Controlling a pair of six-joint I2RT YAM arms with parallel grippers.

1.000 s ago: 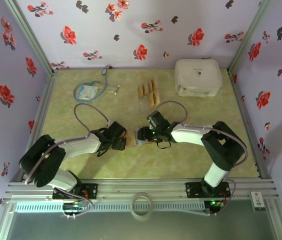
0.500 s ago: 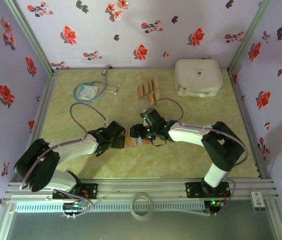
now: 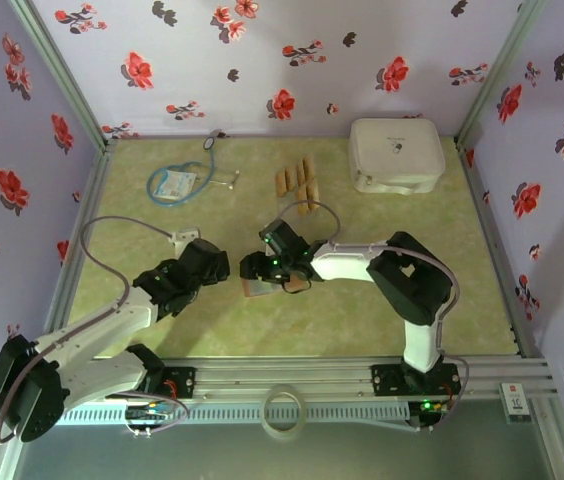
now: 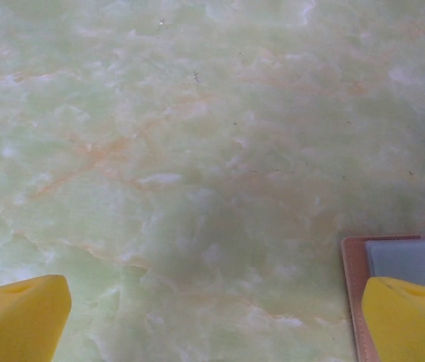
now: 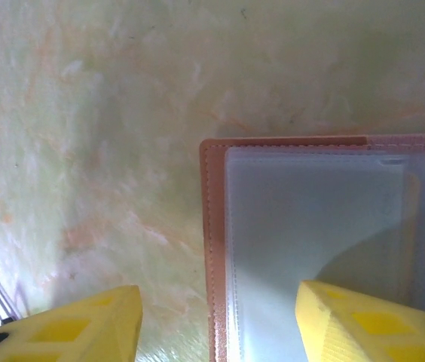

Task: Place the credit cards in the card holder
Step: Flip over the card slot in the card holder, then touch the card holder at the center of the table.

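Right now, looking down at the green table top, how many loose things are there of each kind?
credit cards: 4, as far as the top view lets me tell
card holder: 1
stethoscope: 1
white case: 1
blue-and-white packet: 1
Total: at least 8

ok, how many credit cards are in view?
4, as best I can separate: credit cards clustered on the table between the stethoscope and white case. Some may overlap or be hidden.

Reddish-brown card holder (image 5: 211, 249), seemingly grey-lined inside
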